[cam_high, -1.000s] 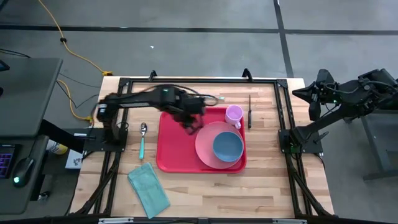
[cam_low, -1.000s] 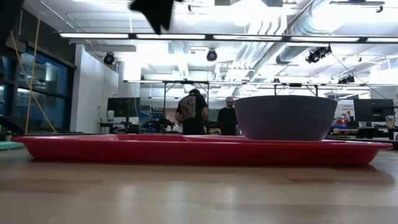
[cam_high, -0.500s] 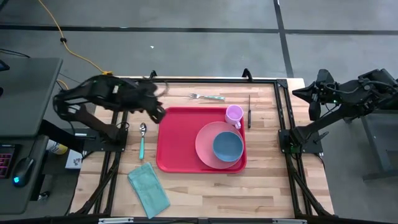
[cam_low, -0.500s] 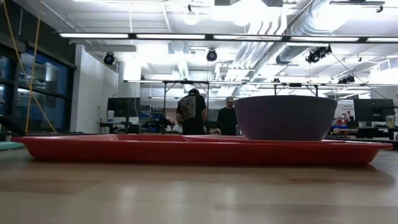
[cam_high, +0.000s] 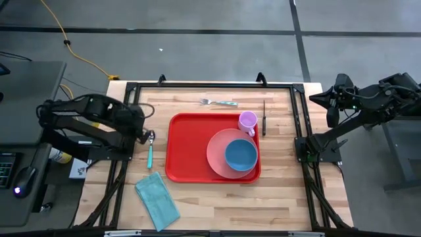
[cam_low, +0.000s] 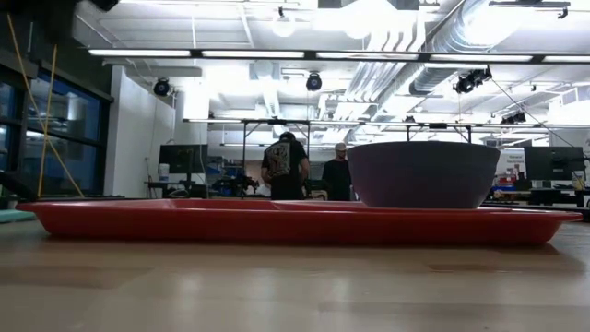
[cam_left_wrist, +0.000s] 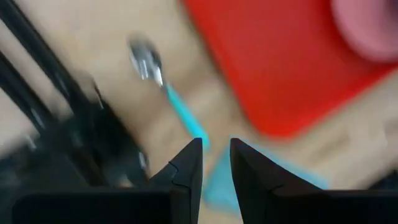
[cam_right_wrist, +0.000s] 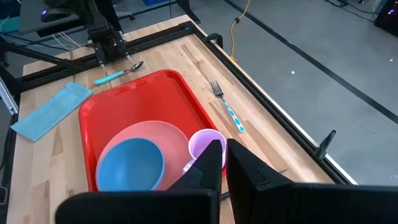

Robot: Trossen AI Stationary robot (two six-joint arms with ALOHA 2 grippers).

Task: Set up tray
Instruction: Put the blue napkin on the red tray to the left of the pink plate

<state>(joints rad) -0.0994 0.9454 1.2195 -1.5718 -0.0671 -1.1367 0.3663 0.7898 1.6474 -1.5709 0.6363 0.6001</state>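
Observation:
The red tray point(cam_high: 191, 148) point(cam_right_wrist: 146, 99) lies flat mid-table, and its rim point(cam_low: 295, 221) fills the low view. On it rest a pink plate point(cam_high: 217, 148) with a blue bowl point(cam_high: 241, 155) point(cam_low: 424, 173), and a lilac cup point(cam_high: 247, 121) point(cam_right_wrist: 204, 140) in the far right corner. My left gripper point(cam_high: 142, 129) point(cam_left_wrist: 216, 152) hovers at the table's left edge beside the teal-handled spoon point(cam_high: 150, 141) point(cam_left_wrist: 149, 62); its fingers are a narrow gap apart and empty. My right gripper point(cam_right_wrist: 225, 155) is shut, parked off the table's right side.
A fork point(cam_high: 219, 102) point(cam_right_wrist: 225, 106) lies beyond the tray's far rim, and a dark knife point(cam_high: 264, 117) right of the cup. A teal napkin point(cam_high: 158, 201) point(cam_right_wrist: 50, 111) lies near the table's left front. People stand far off in the room point(cam_low: 286, 166).
My left arm has drawn back from above the tray's far part toward the table's left edge, and now stands beside the spoon. It has moved to the top left corner of the low view. The tray, plate, bowl and cup have stayed where they were.

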